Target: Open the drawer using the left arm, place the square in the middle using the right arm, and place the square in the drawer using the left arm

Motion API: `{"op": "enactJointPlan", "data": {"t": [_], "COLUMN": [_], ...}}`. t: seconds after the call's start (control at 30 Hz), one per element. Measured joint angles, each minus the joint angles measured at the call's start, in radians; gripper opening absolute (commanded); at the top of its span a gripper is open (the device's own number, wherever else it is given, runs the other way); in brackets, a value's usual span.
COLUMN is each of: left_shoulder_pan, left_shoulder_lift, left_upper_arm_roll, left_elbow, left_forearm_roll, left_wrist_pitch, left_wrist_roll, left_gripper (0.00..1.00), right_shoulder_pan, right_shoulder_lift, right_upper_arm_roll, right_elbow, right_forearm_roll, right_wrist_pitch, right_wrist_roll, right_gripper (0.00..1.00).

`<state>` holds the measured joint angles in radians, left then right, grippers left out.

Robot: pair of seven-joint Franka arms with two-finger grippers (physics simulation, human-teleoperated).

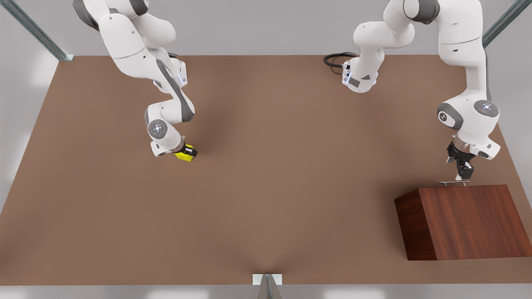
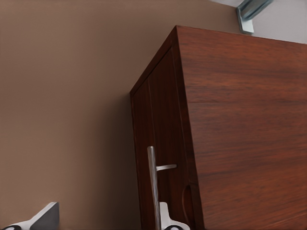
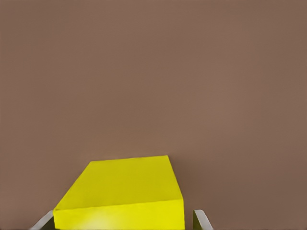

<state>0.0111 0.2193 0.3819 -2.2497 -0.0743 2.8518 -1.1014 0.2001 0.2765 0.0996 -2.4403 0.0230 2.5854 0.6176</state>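
Observation:
The square (image 1: 187, 154) is a small yellow cube lying on the brown table toward the front view's left. My right gripper (image 1: 185, 151) is down over it. In the right wrist view the square (image 3: 122, 189) lies between the two fingertips (image 3: 201, 221), a thin gap shows on one side, and the gripper is open. The drawer (image 2: 160, 110) is closed in the wooden cabinet (image 1: 469, 220) at the front view's right. My left gripper (image 1: 460, 171) hangs open just above the silver handle (image 1: 454, 182). The handle (image 2: 151, 182) runs close beside one fingertip (image 2: 168, 219).
The middle of the table (image 1: 282, 166) is a plain brown stretch between the two arms. A black cable (image 1: 334, 60) loops at the table's far edge. Metal frame posts (image 1: 37, 33) stand at the far corners.

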Motion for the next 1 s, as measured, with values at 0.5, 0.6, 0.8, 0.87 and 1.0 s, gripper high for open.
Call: {"op": "enactJointPlan", "data": {"t": [0.5,0.6,0.8,0.87,1.0], "left_shoulder_pan": [0.01,0.01,0.007,0.007,0.006], "left_shoulder_lift": [0.077,0.08,0.067,0.056,0.028], "left_upper_arm_roll": [-0.008,-0.011,-0.021,-0.022,-0.023], "left_elbow": [0.048,0.047,0.042,0.041,0.042], "left_forearm_roll": [-0.034,-0.034,-0.038,-0.04,-0.038], "left_wrist_pitch": [0.015,-0.002,-0.083,-0.097,-0.135], "left_wrist_roll": [0.0,0.001,-0.001,-0.001,-0.003], "left_gripper": [1.0,1.0,1.0,1.0,1.0], "right_shoulder_pan": [0.001,0.001,0.186,0.284,0.487], "right_shoulder_lift": [-0.011,-0.037,0.037,0.155,0.457], "right_upper_arm_roll": [0.01,0.043,0.158,0.157,0.107], "right_elbow": [0.009,0.018,0.366,0.567,1.014], "right_forearm_roll": [0.003,0.004,0.007,0.008,-0.001], "right_wrist_pitch": [-0.008,-0.008,-0.11,-0.159,-0.279], "right_wrist_roll": [-0.016,-0.013,0.135,0.208,0.378], "right_gripper": [0.6,0.6,0.6,0.6,0.6]}}
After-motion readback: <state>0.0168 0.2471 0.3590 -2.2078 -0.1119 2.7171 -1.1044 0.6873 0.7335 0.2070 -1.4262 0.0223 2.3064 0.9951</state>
